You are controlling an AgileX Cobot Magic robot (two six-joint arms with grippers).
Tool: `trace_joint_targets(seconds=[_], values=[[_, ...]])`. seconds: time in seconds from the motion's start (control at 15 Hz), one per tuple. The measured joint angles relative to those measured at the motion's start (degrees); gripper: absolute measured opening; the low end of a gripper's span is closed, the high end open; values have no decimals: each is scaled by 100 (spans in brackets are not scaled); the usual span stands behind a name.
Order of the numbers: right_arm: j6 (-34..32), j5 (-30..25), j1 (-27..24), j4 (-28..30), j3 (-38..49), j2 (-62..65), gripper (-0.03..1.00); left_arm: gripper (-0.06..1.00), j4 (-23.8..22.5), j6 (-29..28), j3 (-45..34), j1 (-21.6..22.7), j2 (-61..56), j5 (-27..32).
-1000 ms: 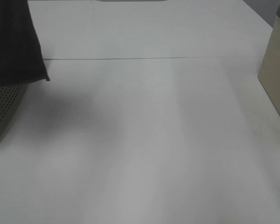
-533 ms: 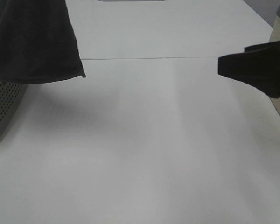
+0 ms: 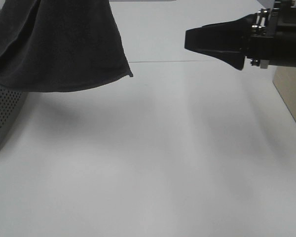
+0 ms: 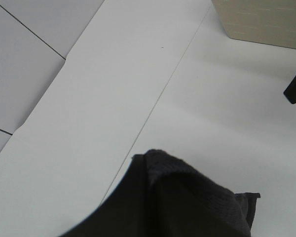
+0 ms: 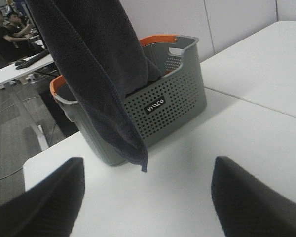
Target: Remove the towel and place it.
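The dark charcoal towel (image 3: 59, 44) hangs in the air at the upper left, its lower corner free above the table. It trails from the grey basket (image 3: 1, 116) at the left edge. In the left wrist view the towel (image 4: 187, 202) bunches right under the camera and hides my left gripper's fingers, which hold it up. My right gripper (image 3: 197, 40) reaches in from the right, open and empty, still apart from the towel. In the right wrist view its fingers (image 5: 44, 202) stand wide apart, facing the hanging towel (image 5: 89, 74) and the basket (image 5: 163, 108).
A beige box (image 3: 291, 94) stands at the right edge, behind my right arm; it also shows in the left wrist view (image 4: 261, 19). The basket has an orange rim (image 5: 158, 39). A seam (image 3: 158, 61) runs across the white table.
The towel has been carried to the right and spread wider. My right gripper has come in from the right edge towards the middle.
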State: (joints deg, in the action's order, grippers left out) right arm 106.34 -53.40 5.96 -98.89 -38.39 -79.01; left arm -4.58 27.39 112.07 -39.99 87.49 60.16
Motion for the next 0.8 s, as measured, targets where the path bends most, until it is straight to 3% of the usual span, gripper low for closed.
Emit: trace_joint_targets(seconds=[0.13, 0.27, 0.33, 0.53, 0.67, 0.8], values=[[40, 46, 665, -6, -355, -430, 70, 0, 103, 0, 0, 0, 0, 0], [40, 521, 1232, 11, -756, -779, 70, 0, 172, 6, 0, 0, 0, 0], [40, 791, 1409, 11, -911, -900, 70, 0, 172, 11, 0, 0, 0, 0], [40, 928, 1776, 0, -1152, -1094, 70, 0, 178, 11, 0, 0, 0, 0], [201, 1232, 2320, 0, -1220, -1324, 70, 0, 212, 11, 0, 0, 0, -6], [304, 1576, 2469, 6, -1243, -1421, 70, 0, 212, 11, 0, 0, 0, -29]])
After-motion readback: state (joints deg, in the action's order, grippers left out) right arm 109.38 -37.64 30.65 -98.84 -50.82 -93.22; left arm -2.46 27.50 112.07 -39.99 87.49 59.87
